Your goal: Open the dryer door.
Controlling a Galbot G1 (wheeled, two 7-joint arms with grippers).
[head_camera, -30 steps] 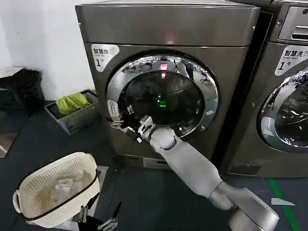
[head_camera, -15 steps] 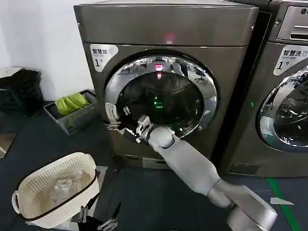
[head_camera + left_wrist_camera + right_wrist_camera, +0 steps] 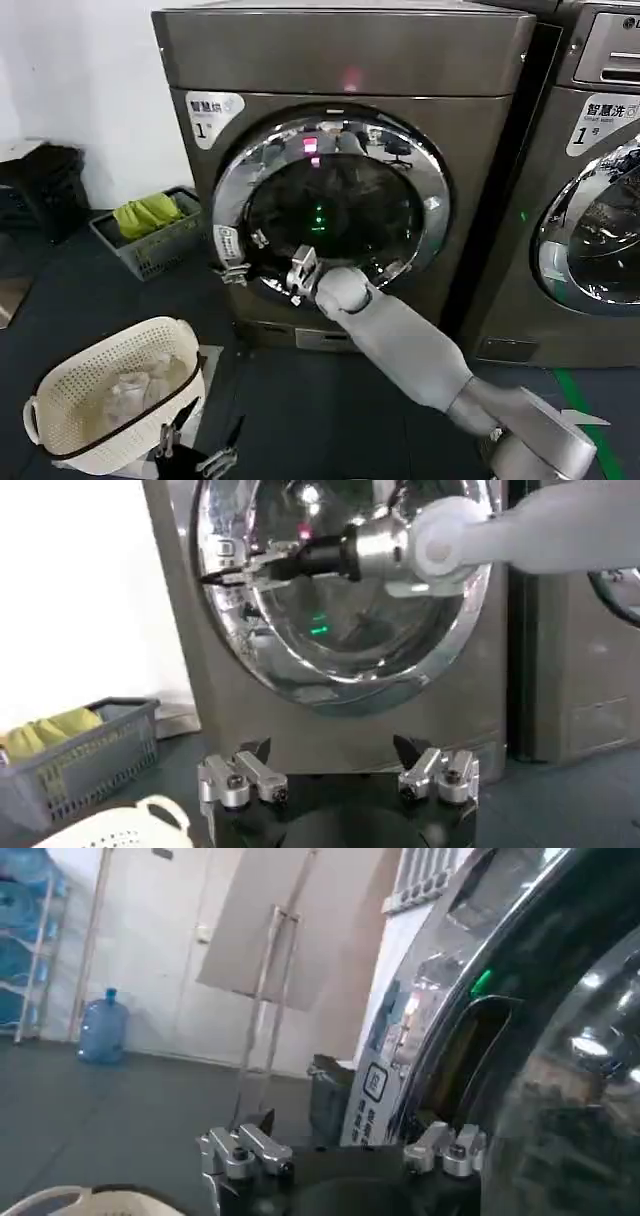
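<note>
One gripper, the right gripper (image 3: 262, 268), at the dryer door (image 3: 335, 205) lower-left rim; finger state cannot be told.

Left gripper (image 3: 338, 770) parked low, fingers apart, empty.

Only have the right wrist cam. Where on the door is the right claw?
Observer: Head view puts the right claw at the lower-left rim of the door, fingers open.
Operator: Left arm?
Observer: Parked low. The left claw is open near the floor, beside a white basket, well clear of the door.
Operator: What's right of the dryer?
Observer: A second machine stands close on that side, with its own chrome door.
</note>
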